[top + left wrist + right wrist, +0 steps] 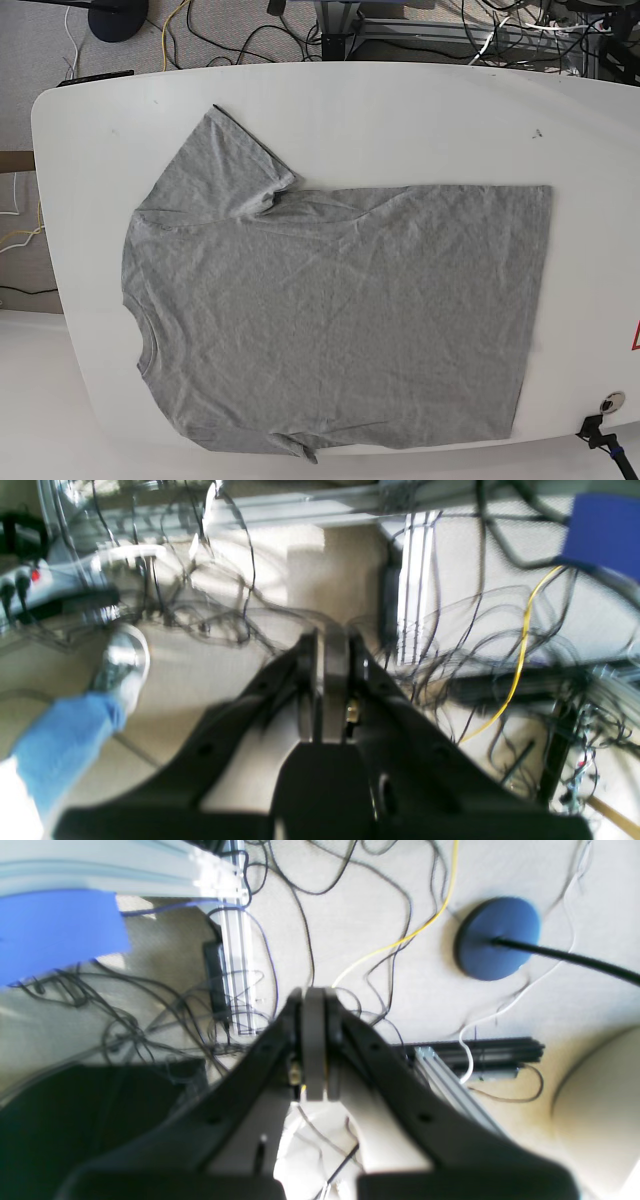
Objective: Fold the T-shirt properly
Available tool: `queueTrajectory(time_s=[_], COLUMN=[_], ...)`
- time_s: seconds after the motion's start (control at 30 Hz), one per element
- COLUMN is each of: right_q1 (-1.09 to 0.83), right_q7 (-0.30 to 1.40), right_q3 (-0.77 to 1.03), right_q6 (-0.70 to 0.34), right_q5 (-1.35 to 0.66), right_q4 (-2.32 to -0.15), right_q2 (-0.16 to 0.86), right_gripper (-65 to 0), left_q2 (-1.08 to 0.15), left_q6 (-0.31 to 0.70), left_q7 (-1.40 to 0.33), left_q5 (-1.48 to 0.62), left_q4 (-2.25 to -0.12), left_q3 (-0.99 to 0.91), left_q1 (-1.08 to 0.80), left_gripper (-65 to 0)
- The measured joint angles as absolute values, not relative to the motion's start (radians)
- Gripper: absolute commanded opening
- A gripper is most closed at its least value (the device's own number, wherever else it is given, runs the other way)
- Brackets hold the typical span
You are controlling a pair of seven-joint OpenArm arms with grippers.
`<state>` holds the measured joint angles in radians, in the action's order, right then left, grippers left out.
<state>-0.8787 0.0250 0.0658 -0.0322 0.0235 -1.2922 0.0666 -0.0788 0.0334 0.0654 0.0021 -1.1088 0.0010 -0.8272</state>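
While both grippers (left [334, 645], right [314, 1000]) sit closed and empty above floor cables [300, 915], the T-shirt [340, 310] lies flat.

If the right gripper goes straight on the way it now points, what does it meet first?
Probably the carpet floor with its loose cables. The shut right gripper points there; nothing nearer shows, though depth is unclear.

A white table [400, 110] with rounded corners carries 1 heather-grey T-shirt [340, 310], spread flat with its plain side up and lightly wrinkled. In the base view its neck lies toward the left edge and its hem toward the right. 1 short sleeve [225, 165] fans out toward the far left corner.
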Motion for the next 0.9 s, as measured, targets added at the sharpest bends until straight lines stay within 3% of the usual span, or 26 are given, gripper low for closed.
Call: queueTrajectory(time_s=[0.4,0.8,0.9], right_q1=[-1.098,-1.207,-1.172], right_q7=[0.029,0.026,0.037], right_q3=[0.066,0.065,0.058], right_q6=[-0.032,-0.033,-0.033], right_q5=[0.022,0.022,0.023], right_q4=[-1.679,-1.991,-1.988], right_q2=[0.067,0.067,0.067], right_gripper=[-65.0,-65.0,-65.0], left_q2=[-0.082,-0.080,-0.081], left_q6=[0.030,0.034,0.034], left_q7=[0.068,0.056,0.061], left_q5=[0.003,0.002,0.001], left_q4=[-1.588,-1.899,-1.920], left_q3=[-0.125,-0.125,-0.125], left_q1=[-1.058,-1.212,-1.206], left_gripper=[-63.6,-63.1,-51.0])
